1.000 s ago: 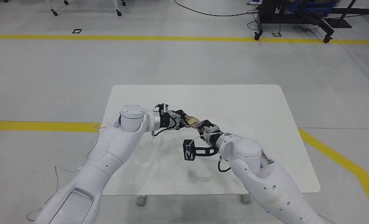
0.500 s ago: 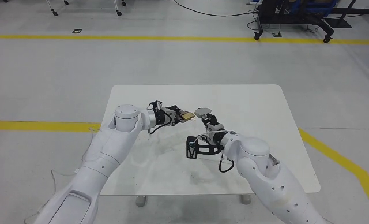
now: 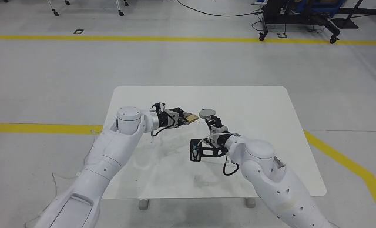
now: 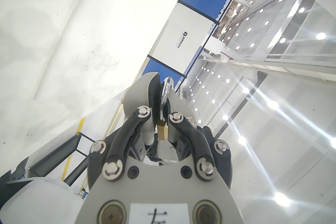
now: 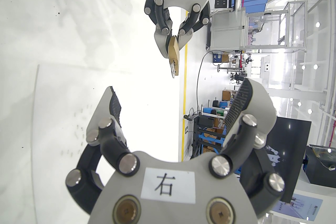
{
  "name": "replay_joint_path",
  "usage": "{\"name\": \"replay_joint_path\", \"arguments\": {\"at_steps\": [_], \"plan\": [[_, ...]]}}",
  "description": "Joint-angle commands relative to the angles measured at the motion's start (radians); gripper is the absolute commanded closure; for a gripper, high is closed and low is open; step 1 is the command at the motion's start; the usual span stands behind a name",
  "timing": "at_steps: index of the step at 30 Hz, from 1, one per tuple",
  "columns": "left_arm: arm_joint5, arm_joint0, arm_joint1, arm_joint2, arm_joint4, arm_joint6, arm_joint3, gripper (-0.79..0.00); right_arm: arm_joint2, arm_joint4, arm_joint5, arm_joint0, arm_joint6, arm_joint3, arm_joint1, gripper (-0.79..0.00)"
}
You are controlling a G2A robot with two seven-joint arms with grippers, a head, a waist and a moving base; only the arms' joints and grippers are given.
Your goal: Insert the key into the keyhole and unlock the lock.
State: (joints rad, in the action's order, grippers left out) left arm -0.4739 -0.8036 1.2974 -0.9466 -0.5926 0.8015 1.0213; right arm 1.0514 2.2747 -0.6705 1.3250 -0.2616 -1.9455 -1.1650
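Hovering above the white table [image 3: 264, 110], the right gripper [image 5: 178, 91] has its jaws spread wide with nothing between them. It is aimed at the lock [image 5: 173, 50] but held apart from it. Facing it, the left gripper [image 5: 172, 43] pinches the brass lock by its upper end, with that arm bent in over the table's near side. A silver key [image 5: 172, 70] juts from the lock's free end. Beyond the table lie a grey floor with a yellow line [image 3: 176, 37] and a black cart [image 3: 305, 16].
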Motion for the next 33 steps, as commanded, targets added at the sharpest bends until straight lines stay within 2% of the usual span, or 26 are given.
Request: {"name": "replay_joint_path", "arguments": {"at_steps": [1,4,7,9,10,11,17,24,28,33], "plan": [[0.0,0.0,0.0,0.0,0.0,0.0,0.0,0.0,0.0,0.0,0.0,0.0,0.0,0.0,0.0,-0.785],[0.013,-0.008,-0.001,-0.001,0.011,-0.022,0.014,0.0,0.002,-0.025,0.008,0.005,0.018,0.001,-0.001,-0.785],[0.036,-0.027,-0.005,-0.012,0.028,-0.058,0.047,0.0,0.071,-0.186,0.022,0.024,0.113,0.04,0.001,-0.785],[0.051,-0.037,-0.008,-0.024,0.037,-0.078,0.065,0.0,0.124,-0.318,-0.01,0.038,0.203,0.077,0.005,-0.785],[0.058,-0.042,-0.01,-0.029,0.047,-0.089,0.075,0.0,0.153,-0.389,-0.031,0.046,0.257,0.099,0.007,-0.329],[0.066,-0.046,-0.013,-0.034,0.058,-0.101,0.084,0.0,0.179,-0.451,-0.063,0.054,0.305,0.123,0.01,-0.015],[0.115,-0.079,-0.026,-0.049,0.167,-0.187,0.158,0.0,0.237,-0.645,-0.339,0.046,0.411,0.255,0.029,0.0],[0.166,-0.117,-0.032,-0.042,0.263,-0.223,0.234,0.0,0.165,-0.799,-0.342,-0.004,0.452,0.378,0.041,0.0],[0.205,-0.131,-0.035,-0.036,0.293,-0.197,0.258,0.0,0.133,-0.857,-0.342,-0.058,0.453,0.447,0.038,0.0],[0.207,-0.131,-0.034,-0.039,0.274,-0.146,0.251,0.0,0.104,-0.862,-0.341,-0.101,0.465,0.491,0.034,0.0]]}}
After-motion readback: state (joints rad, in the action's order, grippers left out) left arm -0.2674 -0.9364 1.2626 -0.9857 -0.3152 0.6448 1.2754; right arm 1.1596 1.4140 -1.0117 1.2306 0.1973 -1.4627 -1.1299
